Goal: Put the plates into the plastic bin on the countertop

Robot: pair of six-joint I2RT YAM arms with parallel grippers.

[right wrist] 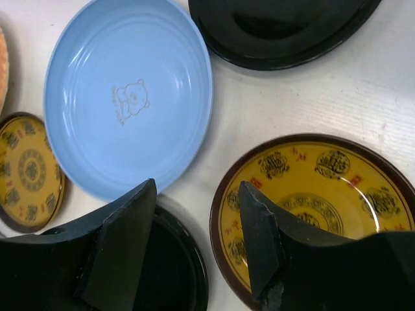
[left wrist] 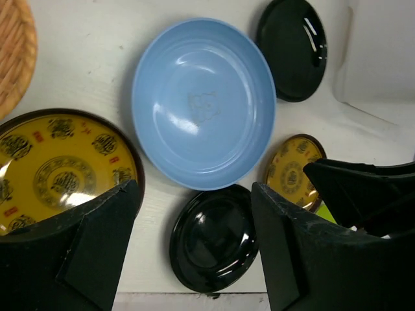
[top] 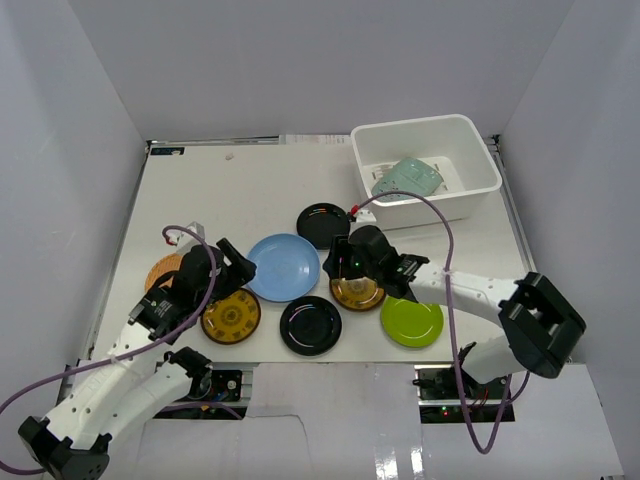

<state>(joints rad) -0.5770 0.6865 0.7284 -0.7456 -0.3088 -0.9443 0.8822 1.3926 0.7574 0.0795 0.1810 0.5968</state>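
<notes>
The plastic bin [top: 415, 124] stands at the far right corner of the countertop [top: 230, 190]. It is a white, smooth-walled rectangular tub with rounded corners and a flared rim, and its long axis runs left to right, turned slightly. Inside it lies the pale green squarish plate [top: 408, 177], tilted against the bottom, with its corners skewed to the bin's walls.

The other plates are round and lie flat on the off-white surface in a loose cluster near the arms. The light blue plate [top: 284, 267] sits in the middle, matte, face up, with a small bear outline at its centre. A glossy far black plate [top: 322, 224] lies just beyond it to the right, and a glossy near black plate [top: 310, 326] lies in front of it. The left yellow plate [top: 231, 317] and the right yellow plate [top: 358, 295] are shiny, with dark rims and printed medallions. The lime green plate [top: 411, 322] lies nearest on the right. The woven-look orange plate [top: 163, 272] is half hidden under the left arm.

The left gripper [left wrist: 194, 194] hangs with its fingers spread wide and nothing between them, between the left yellow plate and the light blue plate. The right gripper [right wrist: 198, 191] also has its fingers parted and empty, with the rim of the right yellow plate showing in the gap; whether it touches that rim I cannot tell.
</notes>
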